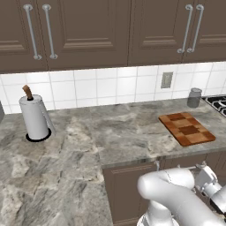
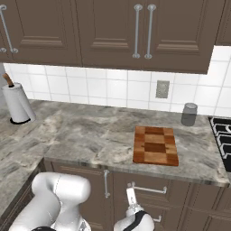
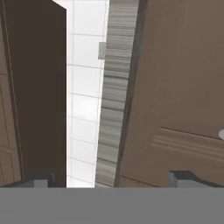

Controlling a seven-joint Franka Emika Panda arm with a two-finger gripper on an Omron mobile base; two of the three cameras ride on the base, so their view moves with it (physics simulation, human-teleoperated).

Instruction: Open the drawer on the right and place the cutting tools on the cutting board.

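Note:
The checkered cutting board (image 2: 155, 145) lies flat on the marble counter, also seen at the right as the cutting board (image 1: 186, 128). Below it the drawer (image 2: 180, 195) is shut, with a horizontal metal handle (image 2: 146, 189) on its front. The cutting tools are hidden. My gripper (image 2: 132, 204) hangs low in front of the lower cabinets, just left of that handle and under the counter edge. In the hand view my gripper (image 3: 113, 179) is open, its fingertips (image 3: 41, 179) far apart with nothing between them, facing a brown cabinet front (image 3: 175, 109).
A paper towel roll (image 1: 34, 117) stands at the counter's left. A grey canister (image 2: 189, 113) sits by the backsplash behind the board, and a stove (image 2: 222, 140) is at the far right. A cabinet door with a vertical handle (image 2: 106, 182) is left of the drawer.

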